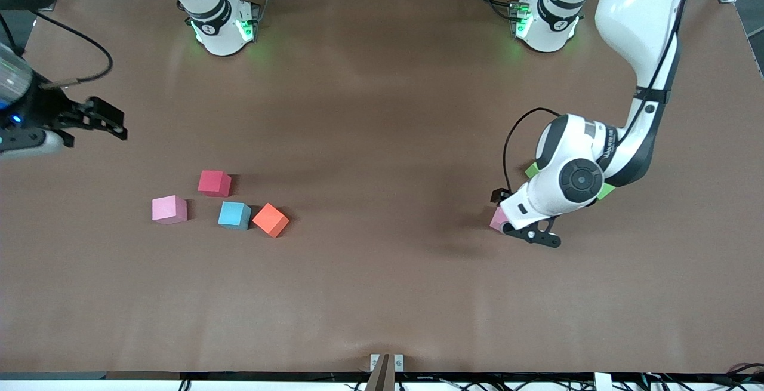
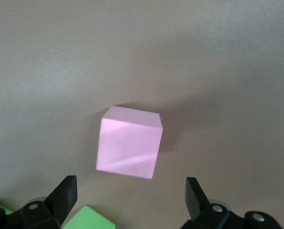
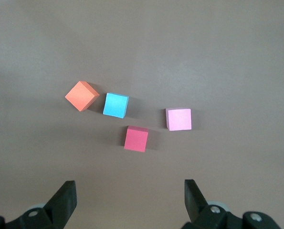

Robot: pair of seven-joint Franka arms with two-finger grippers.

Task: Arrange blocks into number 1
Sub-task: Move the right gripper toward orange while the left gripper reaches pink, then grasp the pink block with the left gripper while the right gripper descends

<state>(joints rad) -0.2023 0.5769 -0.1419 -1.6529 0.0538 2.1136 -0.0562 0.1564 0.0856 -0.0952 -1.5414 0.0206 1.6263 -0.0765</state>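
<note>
From the front I see only a corner of the pink block under my left hand; the wrist covers the rest. Two green blocks peek out from under that arm, mostly hidden. In the left wrist view two green blocks are cut by the frame's edge. My right arm is cropped at the table's edge.
</note>
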